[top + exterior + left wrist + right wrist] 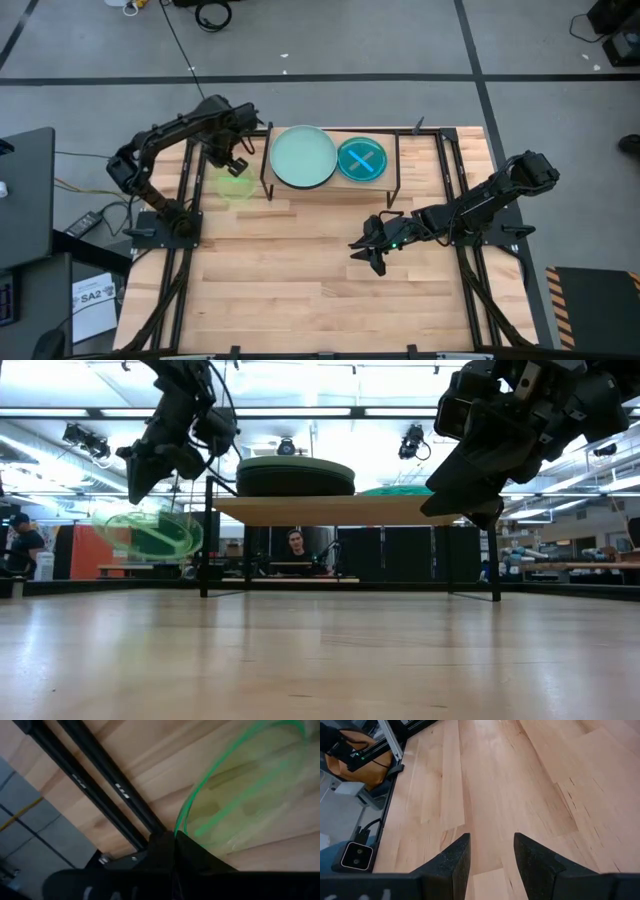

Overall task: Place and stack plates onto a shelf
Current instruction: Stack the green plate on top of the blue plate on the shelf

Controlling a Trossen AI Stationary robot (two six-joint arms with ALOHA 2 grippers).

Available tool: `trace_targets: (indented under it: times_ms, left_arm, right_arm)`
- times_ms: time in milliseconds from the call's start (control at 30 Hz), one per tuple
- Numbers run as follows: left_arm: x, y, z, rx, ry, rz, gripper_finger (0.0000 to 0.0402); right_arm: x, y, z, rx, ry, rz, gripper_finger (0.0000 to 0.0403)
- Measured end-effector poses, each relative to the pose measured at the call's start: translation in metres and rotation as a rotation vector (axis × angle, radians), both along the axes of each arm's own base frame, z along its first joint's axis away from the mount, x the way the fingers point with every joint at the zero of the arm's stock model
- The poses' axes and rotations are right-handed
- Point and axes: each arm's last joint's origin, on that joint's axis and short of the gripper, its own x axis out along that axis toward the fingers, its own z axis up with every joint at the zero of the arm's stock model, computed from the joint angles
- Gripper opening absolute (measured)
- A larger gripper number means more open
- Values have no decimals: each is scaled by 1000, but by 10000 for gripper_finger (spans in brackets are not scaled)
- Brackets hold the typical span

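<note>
- High view: left gripper (236, 166) sits off the shelf's (395, 180) left end, pinched shut on the rim of the lime green plate (236, 186), which is faint and see-through against the table (300, 280). The fingers themselves are hard to make out here.
- On the shelf: the pale mint plate (303, 156) on the left, the blue plate (361, 159) touching it on the right. Whatever lies beneath the mint plate is hidden from above.
- Right gripper (372, 252) hangs over bare table in front of the shelf, well apart from all plates.
- Low view: the lime plate (148, 532) hangs tilted and clear of the table, blurred, below the left gripper (145, 475). The shelf top (330, 510) carries a dark stack (295, 477) under the mint rim. The right arm's bulk covers the shelf's right end; the blue plate (395, 490) shows only as a sliver.
- A person (295, 545) shows under the shelf, another (20, 545) cut off at the left edge.
- Left wrist view: part of the see-through plate shows, its green rim arc (200, 795) meeting the closed dark fingers (170, 847); the plate runs out of frame.
- Right wrist view: fingers (450, 862) stand apart, nothing between them but tabletop.
</note>
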Motion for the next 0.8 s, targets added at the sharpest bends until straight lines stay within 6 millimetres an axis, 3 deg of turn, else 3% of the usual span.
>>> trace_targets:
  times_ms: [433, 800]
  left_arm:
    - [22, -32, 5, -37, -73, -61, 3]
    - [23, -35, 5, -4, -61, 1, 1]
  right_arm:
    - [0, 0, 0, 1, -2, 1, 157]
    - [0, 0, 1, 2, -7, 0, 157]
